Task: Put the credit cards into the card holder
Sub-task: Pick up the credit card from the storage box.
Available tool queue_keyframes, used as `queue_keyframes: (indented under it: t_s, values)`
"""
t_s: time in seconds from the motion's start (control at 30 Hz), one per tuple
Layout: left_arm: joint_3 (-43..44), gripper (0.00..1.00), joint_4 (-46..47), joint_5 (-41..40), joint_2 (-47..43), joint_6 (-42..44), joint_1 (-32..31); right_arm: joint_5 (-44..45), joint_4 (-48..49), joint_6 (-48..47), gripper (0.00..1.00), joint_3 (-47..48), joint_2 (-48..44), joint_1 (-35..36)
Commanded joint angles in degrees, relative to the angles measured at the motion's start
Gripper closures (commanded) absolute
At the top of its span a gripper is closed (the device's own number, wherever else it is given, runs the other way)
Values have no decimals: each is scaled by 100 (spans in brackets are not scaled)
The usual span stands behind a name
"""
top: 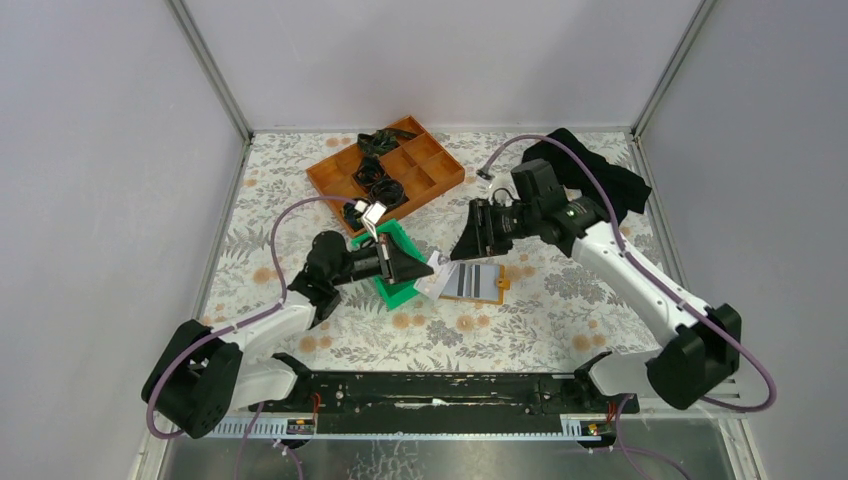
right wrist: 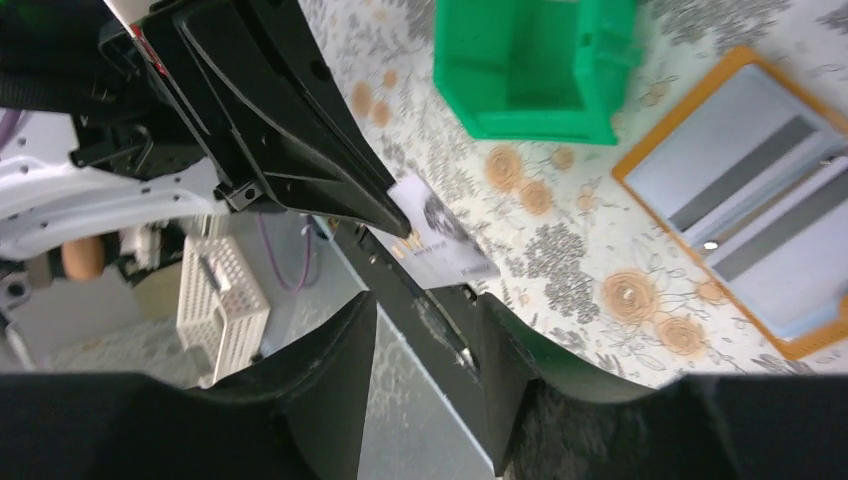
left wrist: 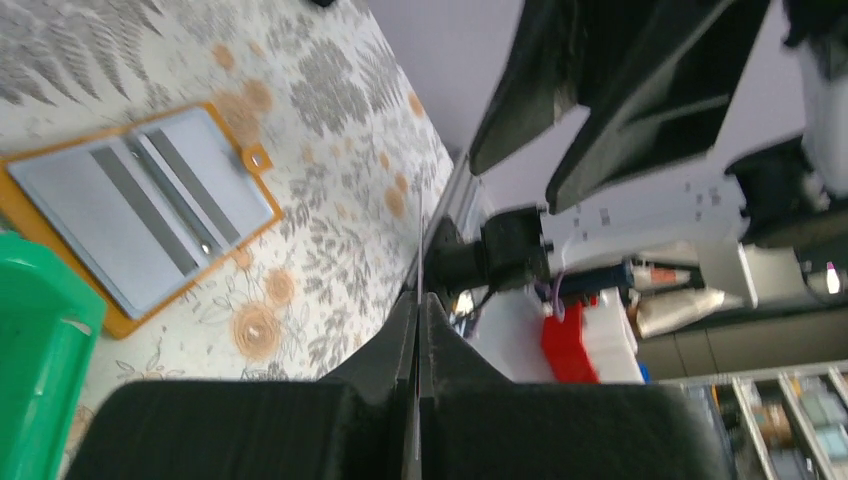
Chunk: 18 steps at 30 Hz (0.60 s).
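While the left tool is clamped shut on a single whitish card, that card hangs in the air above the bench, gripped by one end, with its free end pointing toward 3 o'clock in the overhead view. From the left wrist camera the card is only a thin edge between the closed fingers.

Facing it from 2 o'clock, the right tool stands wide, its two fingers well apart. The card's free end sits just in front of the gap and neither finger touches it.

Lying open and flat near the middle of the bench is the orange card holder, pale grey inside facing up with darker stripes across it and a small snap tab on one edge. It sits under and slightly toward 3 o'clock of the held card, and no card can be seen in it.

At 9 o'clock of the holder is a green bin, partly under the left tool. An orange compartment tray with black items lies at 11 o'clock, and a black cloth lies at 2 o'clock.
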Motion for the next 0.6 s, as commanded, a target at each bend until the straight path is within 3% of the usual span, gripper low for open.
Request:
queue_keyframes:
  t_s: [0.0, 0.13, 0.57]
  values:
    - [-203, 100, 895, -1317, -98, -557, -34, 1167, 667, 478, 51, -352, -689, -34]
    - [-321, 100, 1300, -2120, -19, -1010, -158, 1427, 1238, 954, 50, -966, -1034, -39]
    - [-319, 100, 2068, -3052, 452, -1903, -796, 1433, 2380, 1564, 50, -1705, -1050, -40]
